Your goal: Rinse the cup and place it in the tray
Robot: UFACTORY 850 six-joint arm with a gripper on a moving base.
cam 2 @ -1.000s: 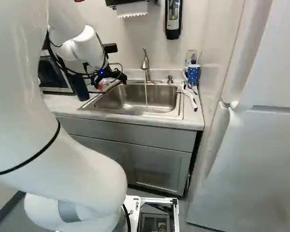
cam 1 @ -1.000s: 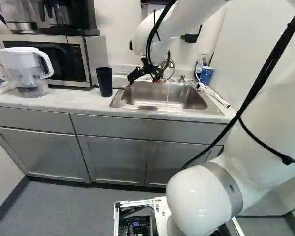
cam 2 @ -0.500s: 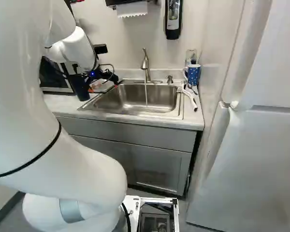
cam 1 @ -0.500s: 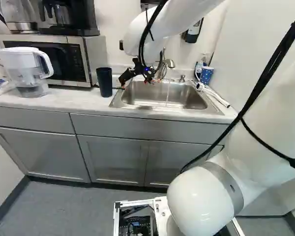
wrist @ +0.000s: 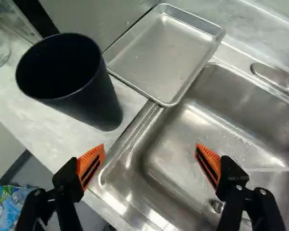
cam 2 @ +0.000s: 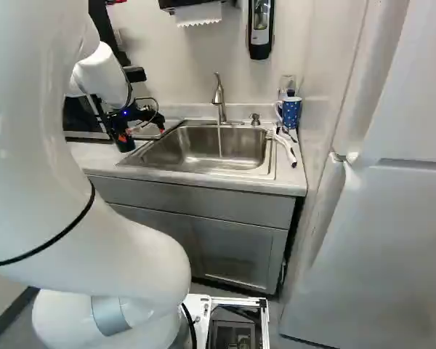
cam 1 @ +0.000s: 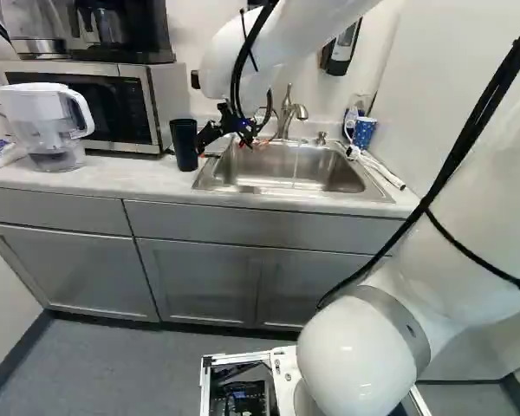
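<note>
Black and upright, the tumbler (wrist: 96,103) is standing on the desk (wrist: 45,137), beside the sink (wrist: 183,144) and near the aluminium baking tray (wrist: 156,55), which is resting one corner over the sink's rim. The hand (wrist: 150,147) is keeping its orange pads (wrist: 91,166) wide apart with nothing between them; the tumbler is sitting ahead, off towards one finger's side. Water is running from the faucet (cam 2: 219,98) in a thin stream (cam 2: 219,142).

Reaching for the tumbler seems to be the step in hand, with the rinse apparently still waiting. The next move is calling for a sideways shift until the tumbler is lying between the pads, then a level approach and a gentle close. Coming in off-centre would be risking a nudge that tips it or pushes it against the tray.

Compared with a second ago, the arm (cam 1: 286,30) is reaching further towards the tumbler, bringing the hand closer to it, and in the left base view the faucet is now showing from behind the wrist. The tumbler is keeping its place, and the base is staying put.
</note>
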